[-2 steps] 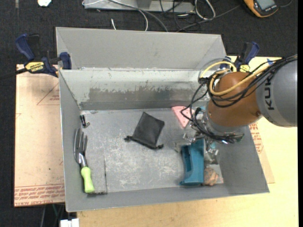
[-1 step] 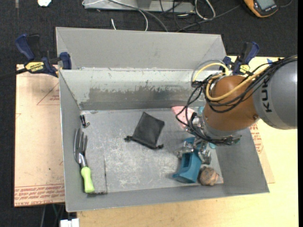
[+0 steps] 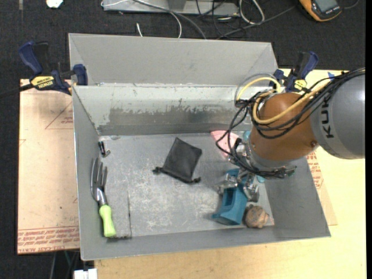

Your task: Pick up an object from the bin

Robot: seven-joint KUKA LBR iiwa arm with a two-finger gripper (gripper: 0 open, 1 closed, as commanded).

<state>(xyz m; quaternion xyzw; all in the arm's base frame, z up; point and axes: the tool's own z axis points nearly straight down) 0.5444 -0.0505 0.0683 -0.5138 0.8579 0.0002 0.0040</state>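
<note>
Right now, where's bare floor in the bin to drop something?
Widest bare floor: front centre of the bin, between the green-handled tool and the blue piece, in front of the black pouch. Also bare at the back between the small black clip and the pouch. Crowded at right: gripper, blue piece, brown lump, pink item.

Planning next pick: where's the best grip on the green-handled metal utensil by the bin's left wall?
Green-handled metal utensil: probably grip the green handle, coming straight down and closing across its width. It lies flat, lengthwise beside the left wall, floor bare only on its right side.
</note>
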